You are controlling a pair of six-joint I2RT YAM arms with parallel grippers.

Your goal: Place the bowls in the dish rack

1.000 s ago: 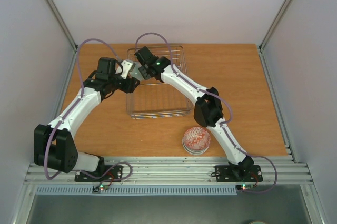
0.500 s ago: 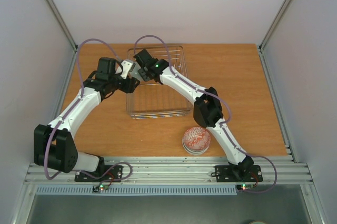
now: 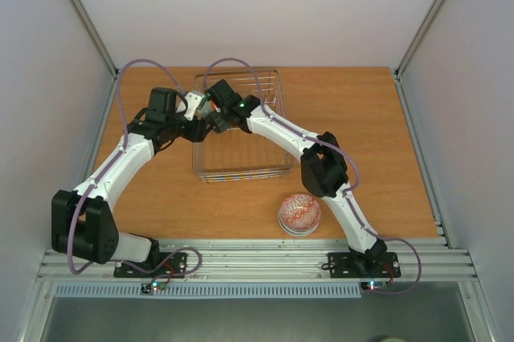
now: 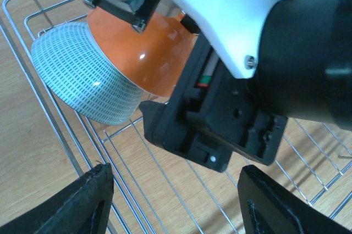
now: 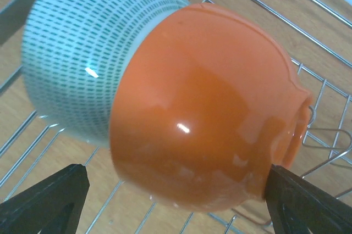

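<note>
A brown wooden table (image 3: 369, 133) carries a rectangular silver wire dish rack (image 3: 241, 173) near its far edge. In the rack's far left corner, a glossy orange ceramic bowl (image 5: 203, 107) lies on its side against a pale blue-green dashed bowl (image 5: 82, 53). The orange bowl's axis is roughly level and its foot points away from the blue-green bowl. A red-zigzag patterned bowl (image 3: 299, 213) sits upright at the table's near edge. The right gripper (image 5: 173, 182) straddles the orange bowl with its fingers spread wide. The left gripper (image 4: 176, 184) gapes empty.

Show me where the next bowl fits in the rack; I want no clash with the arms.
Free: the near half of the dish rack, bare wire, though the right arm crosses above its right side. Crowded: the far-left corner, where the pale bowl and orange bowl lie tilted with the left pincer and right pincer close.
</note>
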